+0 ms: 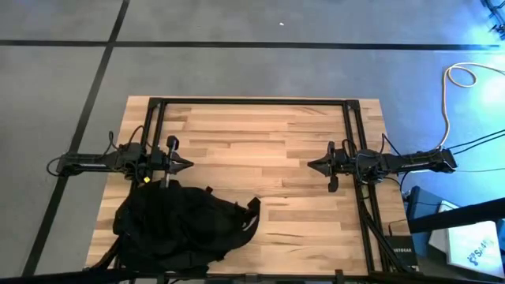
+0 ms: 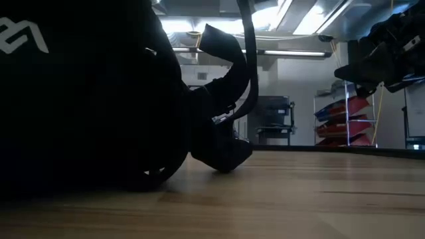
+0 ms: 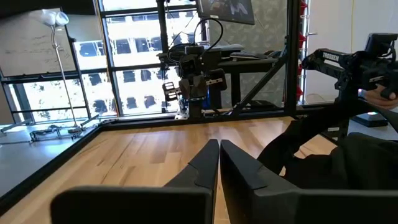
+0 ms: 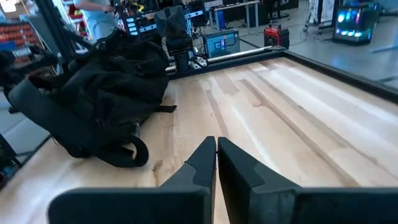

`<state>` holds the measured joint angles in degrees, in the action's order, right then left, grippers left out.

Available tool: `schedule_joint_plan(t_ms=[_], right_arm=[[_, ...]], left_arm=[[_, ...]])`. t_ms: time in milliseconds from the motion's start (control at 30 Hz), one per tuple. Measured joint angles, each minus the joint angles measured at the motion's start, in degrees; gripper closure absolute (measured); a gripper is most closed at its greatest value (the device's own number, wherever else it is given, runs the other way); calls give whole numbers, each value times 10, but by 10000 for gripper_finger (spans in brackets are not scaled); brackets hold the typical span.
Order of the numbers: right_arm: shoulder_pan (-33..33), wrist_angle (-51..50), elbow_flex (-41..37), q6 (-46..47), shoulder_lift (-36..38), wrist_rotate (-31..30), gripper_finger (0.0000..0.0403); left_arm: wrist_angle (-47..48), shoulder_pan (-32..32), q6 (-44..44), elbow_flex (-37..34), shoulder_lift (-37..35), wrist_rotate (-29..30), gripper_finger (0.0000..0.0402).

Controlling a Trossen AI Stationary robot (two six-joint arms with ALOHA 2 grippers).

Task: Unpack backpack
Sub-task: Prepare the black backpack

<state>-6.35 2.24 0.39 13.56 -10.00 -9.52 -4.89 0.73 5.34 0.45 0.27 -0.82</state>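
Observation:
The black fabric backpack point(image 1: 177, 225) lies slumped on the table's near left part, its bottom on the wood. In the low view the backpack point(image 2: 86, 99) fills the left side, with a white logo and a strap looping up. In the right wrist view the backpack point(image 4: 102, 93) sits off to the left. My left gripper point(image 1: 189, 165) hovers shut above the table, just beyond the backpack's far edge. My right gripper point(image 1: 310, 165) hovers shut at the table's right middle, well away from the pack.
A black metal frame point(image 1: 252, 101) runs along the far edge and down both sides of the table. Bare wood point(image 1: 260, 142) stretches between the two grippers. A black box point(image 1: 398, 254) sits off the table's near right corner.

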Motion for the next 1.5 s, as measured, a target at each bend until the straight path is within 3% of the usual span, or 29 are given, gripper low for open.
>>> schedule_joint_plan(t_ms=[800,1067,1167,1300,1500], right_arm=[[0,1,0,-66,0,-16,403],[0,5,0,-46,-1,-44,403],[0,12,0,-36,-11,-109,400],[0,25,0,-20,-25,-140,357],[0,135,0,-17,-76,-117,213]], left_arm=[[0,0,0,0,0,0,402],[0,0,1,0,0,1,402],[0,0,16,0,0,4,402],[-1,0,22,0,0,4,402],[-1,0,29,0,0,6,402]])
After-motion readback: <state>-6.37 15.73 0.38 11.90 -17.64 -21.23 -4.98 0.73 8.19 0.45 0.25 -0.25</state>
